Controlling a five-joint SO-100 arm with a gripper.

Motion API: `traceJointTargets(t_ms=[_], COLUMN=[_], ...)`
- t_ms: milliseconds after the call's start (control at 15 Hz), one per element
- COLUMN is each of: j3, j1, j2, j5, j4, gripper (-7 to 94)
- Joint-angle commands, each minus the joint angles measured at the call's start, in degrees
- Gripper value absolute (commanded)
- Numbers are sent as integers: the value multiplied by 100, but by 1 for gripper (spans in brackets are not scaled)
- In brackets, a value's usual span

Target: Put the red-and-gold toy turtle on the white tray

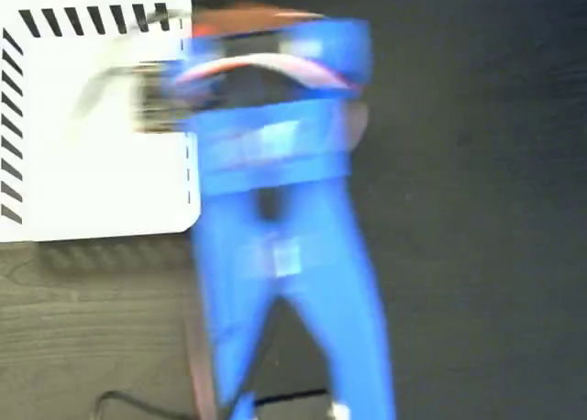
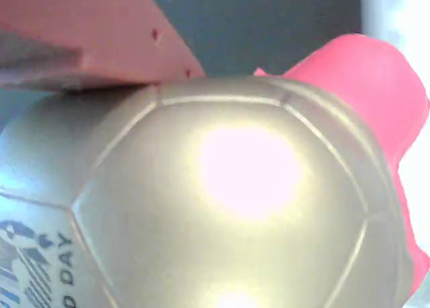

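Blue arm blurred, swinging over the white tray's right edge. Gripper clenched on the red-and-gold toy turtle; gold shell fills the wrist view, pressed under a red finger. Carried clear, likely for release over the tray.

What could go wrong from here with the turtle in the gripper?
1. In the fixed view the blue arm is motion-blurred, so it is probably moving fast; the turtle could slip or be flung.
2. The wrist view shows a red finger against the turtle's smooth, domed gold shell, likely a weak hold.
3. The arm sits at the white tray's right edge. An early release could land the turtle on the dark table.
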Motion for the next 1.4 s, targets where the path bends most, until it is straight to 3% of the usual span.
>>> traceJointTargets(t_ms=[0,200,533,1267,1333], j3=[-738,-1371,-2215,-2470,-2461], j1=[-835,-1345,-1485,-1582,-1617], j2=[88,-580,-2329,-2812,-2821], j5=[694,1011,1151,1248,1239], j4=[53,290,62,9,18], gripper=[0,0,0,0,12])
